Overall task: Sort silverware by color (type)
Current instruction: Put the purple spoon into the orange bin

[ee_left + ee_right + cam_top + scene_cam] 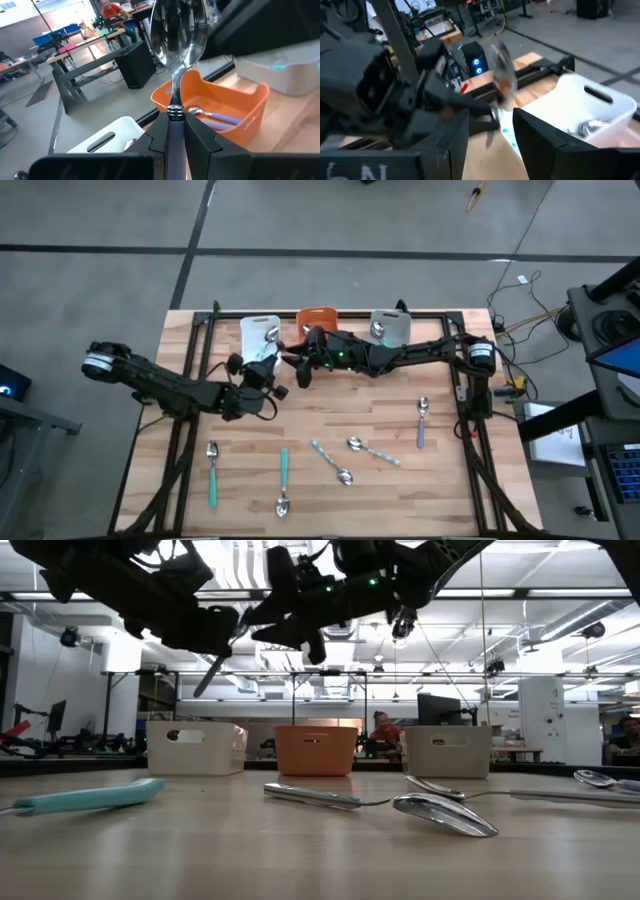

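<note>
Spoons lie scattered on the near half of the wooden table (330,420), seen from above: at about seven o'clock from the table's middle a teal-handled spoon (212,474) lies with its long axis running near to far, bowl at the far end; just right of it a second teal spoon (283,478) lies the same way but with its bowl at the near end. Around six o'clock two pale-blue spoons lie slantwise, one (331,463) with its bowl toward five o'clock, the other (372,450) with its bowl toward ten o'clock, close together; whether they touch I cannot tell. At about four o'clock a lavender spoon (422,423) lies near to far, bowl at the far end. Farther back, above the table, the left gripper (175,137) is clamped on the handle of a purple spoon (177,47), which stands along the gripper's own axis with its shiny bowl pointing forward past the fingertips. Right gripper (490,131) hangs just beside it, at about two o'clock from it in the overhead view, fingers parted and gripping nothing, the same spoon's bowl showing ahead of the gap. Along the far edge stand a white bin (260,328), an orange bin (318,315) with lavender-handled spoons inside, and a grey bin (392,326).
</note>
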### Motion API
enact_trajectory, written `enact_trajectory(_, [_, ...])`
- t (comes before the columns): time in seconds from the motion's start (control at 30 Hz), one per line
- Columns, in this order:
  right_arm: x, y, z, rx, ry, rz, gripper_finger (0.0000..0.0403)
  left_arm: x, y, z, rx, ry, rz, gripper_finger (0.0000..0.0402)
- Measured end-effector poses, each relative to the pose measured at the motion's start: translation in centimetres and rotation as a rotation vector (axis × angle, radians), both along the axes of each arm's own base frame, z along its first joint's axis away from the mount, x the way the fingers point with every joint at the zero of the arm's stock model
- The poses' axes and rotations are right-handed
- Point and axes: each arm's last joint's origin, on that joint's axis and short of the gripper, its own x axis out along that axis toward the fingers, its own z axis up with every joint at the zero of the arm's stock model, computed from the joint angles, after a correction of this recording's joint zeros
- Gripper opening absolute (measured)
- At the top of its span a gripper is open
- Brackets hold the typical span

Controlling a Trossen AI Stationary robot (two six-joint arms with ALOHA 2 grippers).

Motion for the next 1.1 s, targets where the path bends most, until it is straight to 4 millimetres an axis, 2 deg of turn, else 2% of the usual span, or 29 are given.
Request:
enact_trajectory(0.2, [0.9, -0.4, 0.2, -0.063, -0.001, -0.089, 0.0141, 0.4, -0.1, -0.8, -0.017, 0.015, -0.024, 0.0022])
enact_trajectory(0.37, [0.9, -0.5, 0.1, -0.103, 0.012, -0.153, 0.0122, 0.7, -0.2, -1.1, -0.022, 0.01, -0.023, 0.0022])
enact_trajectory(0.57, [1.0, -0.6, -0.1, -0.105, 0.022, -0.155, 0.007, 0.7, -0.2, -1.0, -0.024, -0.006, -0.022, 0.0022])
enact_trajectory(0.73, [1.0, -0.5, -0.3, -0.182, 0.054, -0.124, 0.0018, 0.9, -0.2, -0.9, -0.037, -0.019, -0.039, 0.0026])
enact_trajectory(0.87, [1.0, -0.4, -0.4, -0.202, 0.075, -0.083, 0.0015, 0.9, -0.3, -0.7, -0.048, -0.037, -0.058, 0.0038])
enact_trajectory(1.1, [-0.4, -0.2, 0.1, -0.314, 0.251, -0.005, 0.0014, 1.0, -0.6, -0.2, -0.137, -0.025, -0.256, 0.0068])
